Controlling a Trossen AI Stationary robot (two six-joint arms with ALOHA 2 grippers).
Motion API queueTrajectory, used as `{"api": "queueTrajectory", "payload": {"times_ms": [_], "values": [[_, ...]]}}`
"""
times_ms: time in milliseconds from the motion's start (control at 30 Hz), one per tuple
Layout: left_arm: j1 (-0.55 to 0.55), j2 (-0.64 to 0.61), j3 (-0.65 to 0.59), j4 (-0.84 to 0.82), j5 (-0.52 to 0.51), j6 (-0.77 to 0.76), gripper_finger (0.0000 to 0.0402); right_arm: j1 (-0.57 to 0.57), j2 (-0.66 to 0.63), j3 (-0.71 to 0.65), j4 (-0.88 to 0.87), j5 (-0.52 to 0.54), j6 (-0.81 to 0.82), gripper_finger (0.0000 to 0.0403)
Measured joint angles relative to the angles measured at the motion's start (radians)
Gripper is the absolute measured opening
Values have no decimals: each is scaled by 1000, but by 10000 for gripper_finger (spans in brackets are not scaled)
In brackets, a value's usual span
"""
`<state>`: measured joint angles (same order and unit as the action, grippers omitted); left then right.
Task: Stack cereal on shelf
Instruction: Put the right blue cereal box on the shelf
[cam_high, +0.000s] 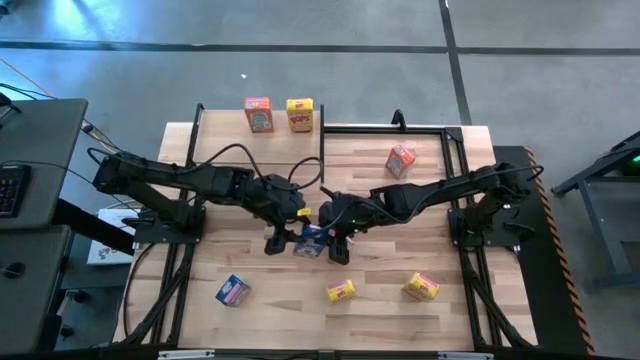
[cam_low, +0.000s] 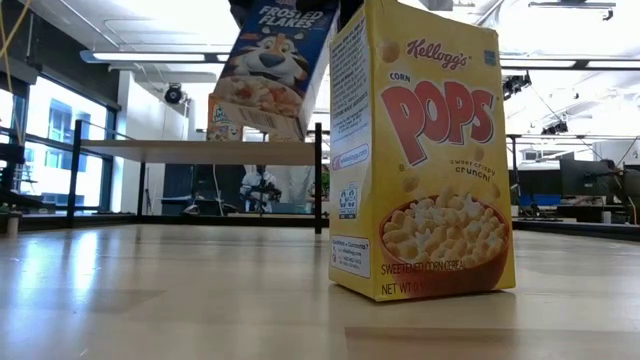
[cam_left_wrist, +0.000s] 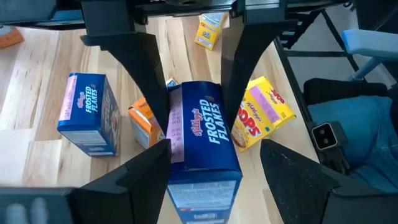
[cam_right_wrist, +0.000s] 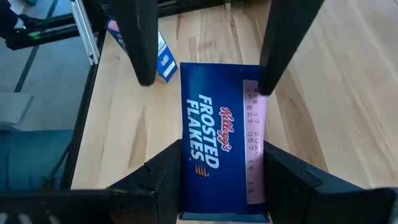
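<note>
A blue Frosted Flakes cereal box (cam_high: 312, 240) hangs above the middle of the table between my two grippers. My right gripper (cam_high: 336, 246) is shut on it. My left gripper (cam_high: 284, 238) is open, with one finger on either side of the same box (cam_left_wrist: 205, 137). The shelf (cam_low: 200, 150) stands at the far left on black posts. An orange-red box (cam_high: 258, 115) and a yellow box (cam_high: 300, 115) stand on it. A yellow Corn Pops box (cam_low: 420, 150) stands upright on the tabletop. My right gripper pinches the blue box's two long sides (cam_right_wrist: 189, 155) between its two fingers, near one end, coming from the table's right. The box is lifted clear of the table and tilted (cam_low: 270, 60). My left gripper has one finger (cam_left_wrist: 155, 158) close against the box's side; whether it touches, I cannot tell. Its other finger (cam_left_wrist: 292, 174) stands apart from the box.
On the tabletop stand an orange-red box (cam_high: 400, 160) at the far right, a blue box (cam_high: 232, 290) at the near left, and two yellow boxes (cam_high: 340, 291) (cam_high: 421, 287) near the front edge. Another orange box (cam_left_wrist: 146, 121) shows under the held one.
</note>
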<state>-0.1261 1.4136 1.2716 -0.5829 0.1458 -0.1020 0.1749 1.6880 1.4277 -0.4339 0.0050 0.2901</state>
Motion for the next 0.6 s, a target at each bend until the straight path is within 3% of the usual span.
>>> {"api": "queueTrajectory", "payload": {"times_ms": [600], "values": [[1, -1, 1, -35, -6, 1, 239, -10, -3, 2, 43, -19, 8, 176]]}}
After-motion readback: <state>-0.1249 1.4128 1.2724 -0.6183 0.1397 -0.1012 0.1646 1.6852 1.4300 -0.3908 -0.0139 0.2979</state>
